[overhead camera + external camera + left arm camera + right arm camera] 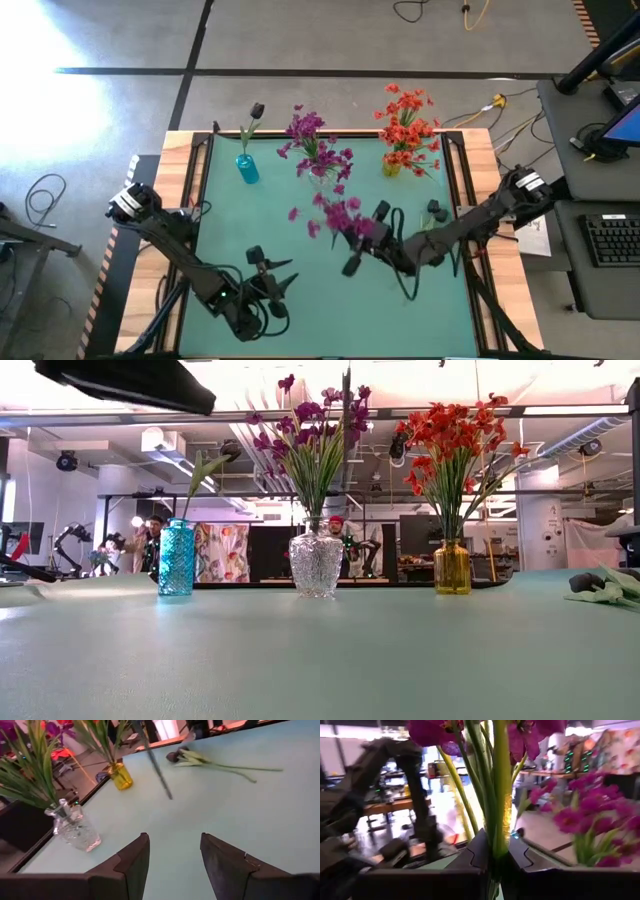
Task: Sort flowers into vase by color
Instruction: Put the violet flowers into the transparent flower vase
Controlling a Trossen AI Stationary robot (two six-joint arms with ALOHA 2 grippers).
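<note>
Green tabletop (300,300): right tool (496,851) pinches a magenta flower stem (501,795); left tool (175,855) spread, empty.

teal vase (176,558), amber vase (452,567), magenta flowers (342,215)

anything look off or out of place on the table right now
Mostly tidy: all three vases stand upright. Two dark-budded flowers lie flat on the green mat near the right edge, not in the blue vase that holds their match. The right gripper is shut on a magenta flower, held above the table.
</note>
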